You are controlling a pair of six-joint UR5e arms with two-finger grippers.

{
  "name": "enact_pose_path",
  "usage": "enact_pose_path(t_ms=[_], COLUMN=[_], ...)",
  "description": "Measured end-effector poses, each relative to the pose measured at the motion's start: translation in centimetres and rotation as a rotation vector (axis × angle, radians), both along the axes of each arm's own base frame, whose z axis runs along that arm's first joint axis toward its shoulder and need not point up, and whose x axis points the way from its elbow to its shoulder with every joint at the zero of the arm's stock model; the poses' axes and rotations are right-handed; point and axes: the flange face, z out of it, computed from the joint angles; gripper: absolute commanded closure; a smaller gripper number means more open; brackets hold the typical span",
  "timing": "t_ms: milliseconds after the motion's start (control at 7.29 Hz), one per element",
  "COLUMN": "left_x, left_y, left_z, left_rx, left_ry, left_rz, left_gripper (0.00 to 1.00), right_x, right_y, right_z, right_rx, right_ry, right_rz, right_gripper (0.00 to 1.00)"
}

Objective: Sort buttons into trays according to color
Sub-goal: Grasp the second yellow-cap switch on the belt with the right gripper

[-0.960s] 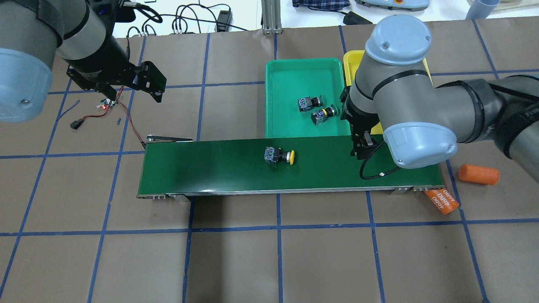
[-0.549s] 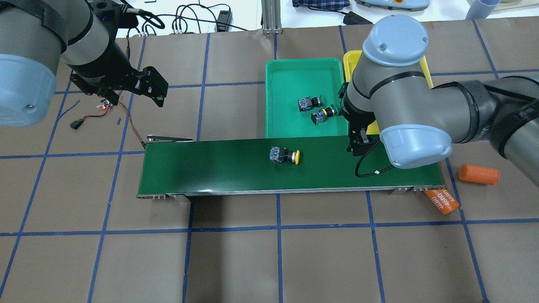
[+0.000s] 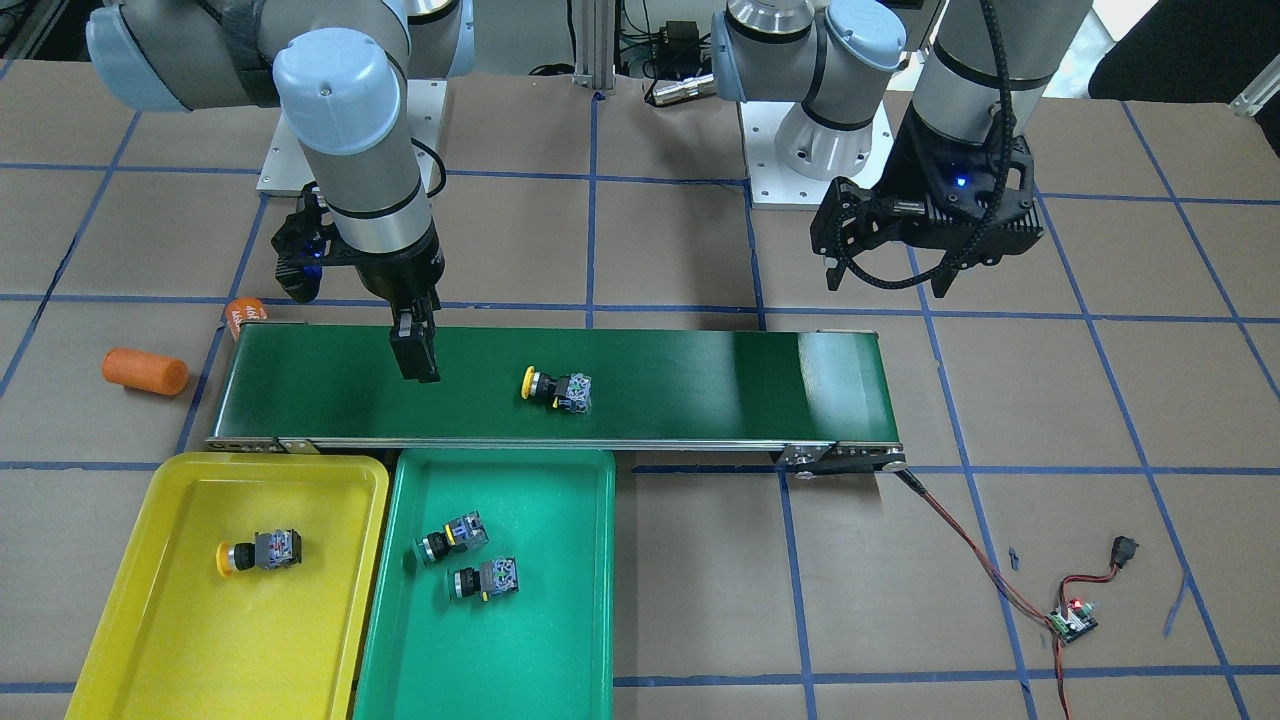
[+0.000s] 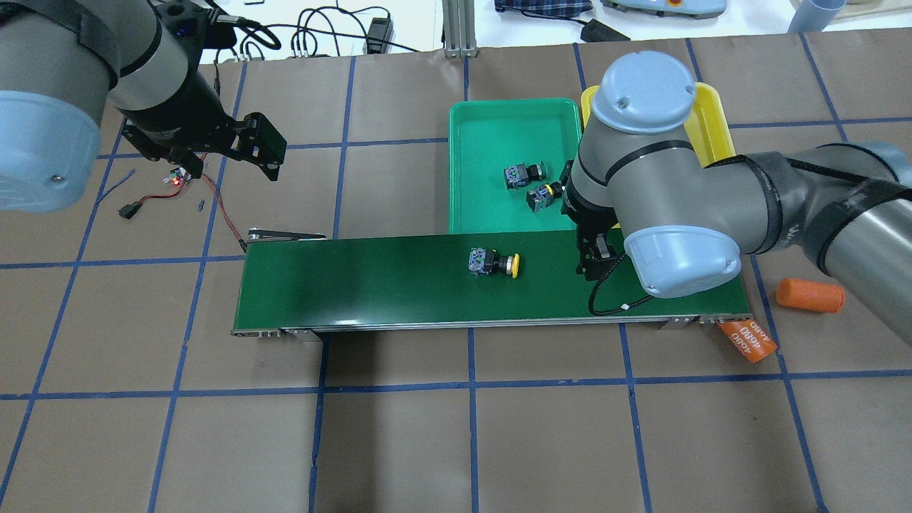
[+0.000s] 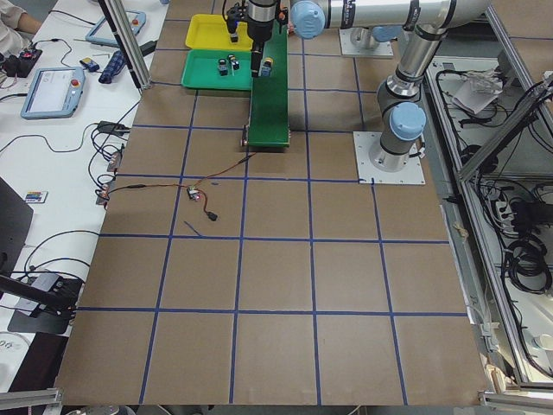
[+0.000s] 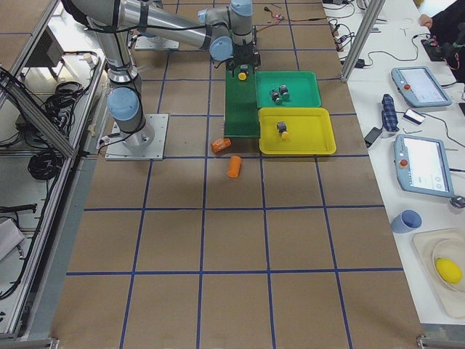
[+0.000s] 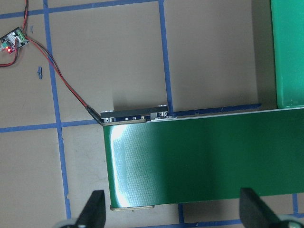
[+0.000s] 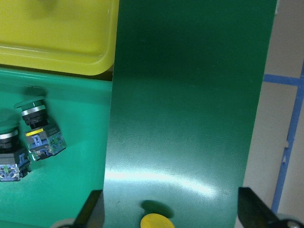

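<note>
On the table (image 3: 700,600), one button (image 3: 558,388) lies on the conveyor belt (image 3: 700,385); beyond it, side by side, the inner tray (image 3: 560,640) holds two buttons (image 3: 452,538) and the end tray (image 3: 150,640) a single button (image 3: 258,551).

Overhead: high behind robot, looking forward-down over tabletop (image 4: 427,442). Front-facing: across tabletop, steep down, facing robot; shares conveyor belt (image 4: 370,285) and green tray (image 4: 491,128) with overhead, mirrored. Side views: far, high, at tabletop ends, looking along it. Wrist cameras: close, straight down on belt; right one shares yellow-capped button (image 8: 156,221) with overhead.
</note>
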Motion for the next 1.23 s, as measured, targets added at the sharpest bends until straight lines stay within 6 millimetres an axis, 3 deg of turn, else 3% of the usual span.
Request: enact_pose_path(t_ms=[686, 1234], left_x=[-0.2, -2.2], left_y=[0.0, 0.7], left_z=[-0.5, -0.4], left_rx=[0.014, 0.012], left_ry=[0.006, 0.000], left_rz=[-0.001, -0.037], left_gripper=[0.00, 0.00], right_x=[1.0, 3.5], right_y=[0.0, -0.3], right_z=[-1.6, -4.4], right_rx=[0.028, 0.025], right_ry=[-0.005, -0.041], right_rz=[-0.009, -0.026], right_gripper=[0.00, 0.00])
